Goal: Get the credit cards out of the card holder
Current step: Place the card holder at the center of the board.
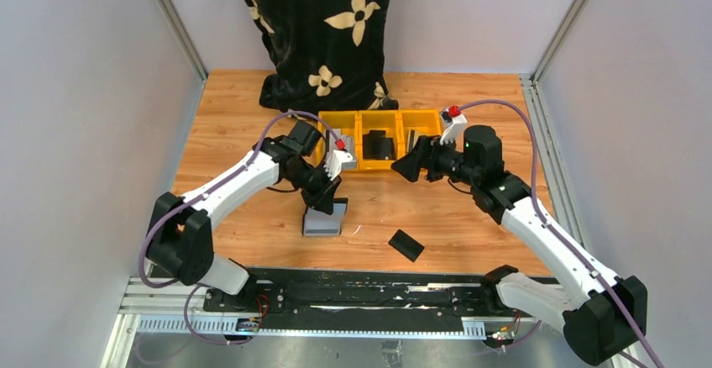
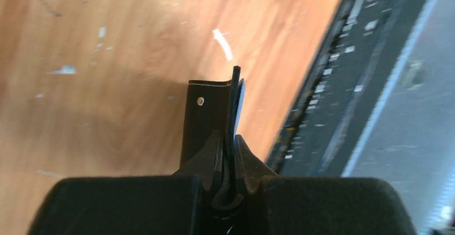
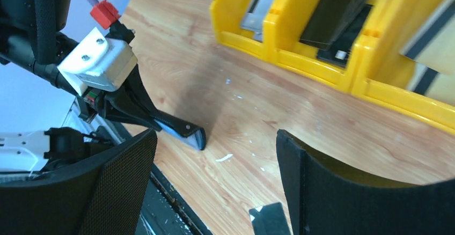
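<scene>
The black card holder [image 1: 325, 219] is held up above the wooden table, its grey-blue inside showing from above. My left gripper [image 1: 323, 193] is shut on its upper edge; the left wrist view shows the jaws of the left gripper [image 2: 229, 138] pinching the thin black flap of the card holder [image 2: 206, 114]. My right gripper [image 1: 411, 166] hovers open by the yellow bins, pointing left, with nothing between its fingers. In the right wrist view the right gripper [image 3: 215, 134] faces the card holder [image 3: 180, 125]. Credit cards lie in the bins: a silvery one [image 3: 257, 15] and a pale one [image 3: 434, 36].
Three joined yellow bins [image 1: 382, 118] sit behind the grippers; the middle one holds flat black pieces [image 3: 338, 20]. A small plain black slab [image 1: 406, 244] lies near the front edge, also low in the right wrist view [image 3: 268, 216]. Dark flowered cloth [image 1: 323, 32] hangs at the back.
</scene>
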Available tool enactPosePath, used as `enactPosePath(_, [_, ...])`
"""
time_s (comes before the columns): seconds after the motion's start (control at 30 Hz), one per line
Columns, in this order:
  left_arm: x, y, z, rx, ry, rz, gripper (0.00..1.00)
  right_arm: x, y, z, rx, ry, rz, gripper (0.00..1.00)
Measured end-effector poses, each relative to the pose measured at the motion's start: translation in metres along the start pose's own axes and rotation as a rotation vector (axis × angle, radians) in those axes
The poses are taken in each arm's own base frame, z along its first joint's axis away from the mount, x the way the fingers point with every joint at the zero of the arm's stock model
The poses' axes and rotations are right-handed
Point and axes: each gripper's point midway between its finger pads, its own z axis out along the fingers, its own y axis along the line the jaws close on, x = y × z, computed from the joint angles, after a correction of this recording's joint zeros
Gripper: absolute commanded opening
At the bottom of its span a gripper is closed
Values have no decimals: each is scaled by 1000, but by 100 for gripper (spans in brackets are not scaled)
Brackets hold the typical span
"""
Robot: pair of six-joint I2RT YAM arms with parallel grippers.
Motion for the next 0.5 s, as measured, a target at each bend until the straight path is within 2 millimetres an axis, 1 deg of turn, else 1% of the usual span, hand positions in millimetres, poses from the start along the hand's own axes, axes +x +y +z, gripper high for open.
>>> enactPosePath(0.03, [4, 12, 5, -37, 24, 32, 14, -1, -8, -3, 29, -9, 10, 86])
enactPosePath(0.07, [7, 22, 7, -68, 35, 62, 20, -1, -14, -6, 52, -16, 15, 86])
enactPosePath(0.1, [11, 33, 10, -108, 46, 96, 26, -2, -17, -8, 68, -23, 18, 86])
enactPosePath(0.17, [20, 52, 14, -188, 65, 161, 43, -5, -22, -11, 91, -39, 12, 87])
enactPosePath(0.2, [24, 61, 15, -223, 68, 188, 49, -7, -24, -13, 102, -47, 8, 87])
enactPosePath(0.27, [27, 73, 15, -280, 73, 246, 52, -10, -32, -16, 140, -61, 4, 87])
enactPosePath(0.3, [26, 77, 14, -297, 76, 272, 57, -10, -35, -17, 154, -64, 2, 87])
enactPosePath(0.33, [24, 81, 12, -314, 74, 300, 59, -11, -40, -18, 176, -67, -1, 87])
enactPosePath(0.4, [18, 83, 8, -331, 66, 357, 62, -11, -51, -22, 229, -71, -3, 88])
enactPosePath(0.47, [15, 76, 2, -318, 55, 417, 66, -12, -65, -28, 297, -86, -6, 88])
enactPosePath(0.5, [14, 70, -2, -310, 43, 445, 73, -13, -74, -33, 340, -100, -9, 88])
